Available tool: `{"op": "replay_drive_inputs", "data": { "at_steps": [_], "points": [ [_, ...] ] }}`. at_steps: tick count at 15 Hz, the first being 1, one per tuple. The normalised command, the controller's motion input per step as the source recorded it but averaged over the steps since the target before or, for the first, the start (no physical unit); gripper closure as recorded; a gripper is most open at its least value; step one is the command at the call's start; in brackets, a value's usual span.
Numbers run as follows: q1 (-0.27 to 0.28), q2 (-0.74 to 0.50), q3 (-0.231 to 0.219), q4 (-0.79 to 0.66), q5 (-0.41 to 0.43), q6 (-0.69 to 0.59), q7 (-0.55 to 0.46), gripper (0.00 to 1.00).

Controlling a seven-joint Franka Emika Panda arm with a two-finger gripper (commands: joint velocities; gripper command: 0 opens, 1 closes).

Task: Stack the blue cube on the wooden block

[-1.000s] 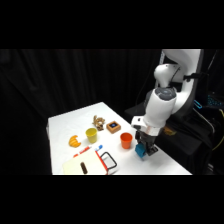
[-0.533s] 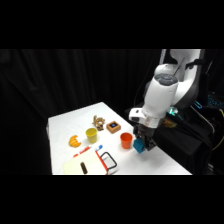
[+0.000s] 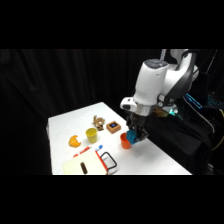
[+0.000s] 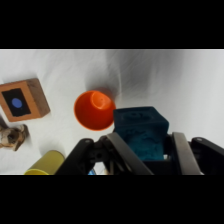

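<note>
My gripper [image 3: 134, 137] is shut on the blue cube [image 4: 141, 131] and holds it above the table, just right of the orange cup [image 3: 125, 140]. In the wrist view the cube sits between my two fingers [image 4: 183, 151], with the orange cup [image 4: 95, 110] above and to its left. The wooden block [image 4: 23, 99], reddish-brown with a dark square on top, lies flat at the far left of that view. In the side view the wooden block [image 3: 113, 127] rests on the table to the left of the cup, apart from my gripper.
A light tan wooden figure [image 3: 98, 121] stands beside the block. A yellow cup [image 3: 91, 134] and an orange piece [image 3: 75, 141] sit further left. A white box with a black handle [image 3: 92, 162] and a pen [image 3: 91, 148] lie near the table's front edge.
My gripper has lifted off the table with the blue cube and swung left, toward the orange cup. The other objects have not moved.
</note>
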Motion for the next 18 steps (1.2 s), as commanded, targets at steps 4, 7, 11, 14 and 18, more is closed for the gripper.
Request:
{"op": "replay_drive_inputs", "data": {
  "at_steps": [4, 7, 11, 14, 18],
  "points": [
    [-0.211, -0.33, 0.064, -0.06, 0.165, -0.21, -0.30, 0.74],
    [-0.204, -0.30, 0.019, -0.07, 0.171, -0.17, -0.32, 0.74],
    [-0.185, -0.25, -0.029, -0.07, 0.170, -0.13, -0.32, 0.74],
    [-0.168, -0.20, -0.065, -0.04, 0.157, -0.11, -0.33, 0.74],
    [-0.157, -0.15, -0.092, 0.00, 0.166, -0.10, -0.35, 0.74]
  ]
}}
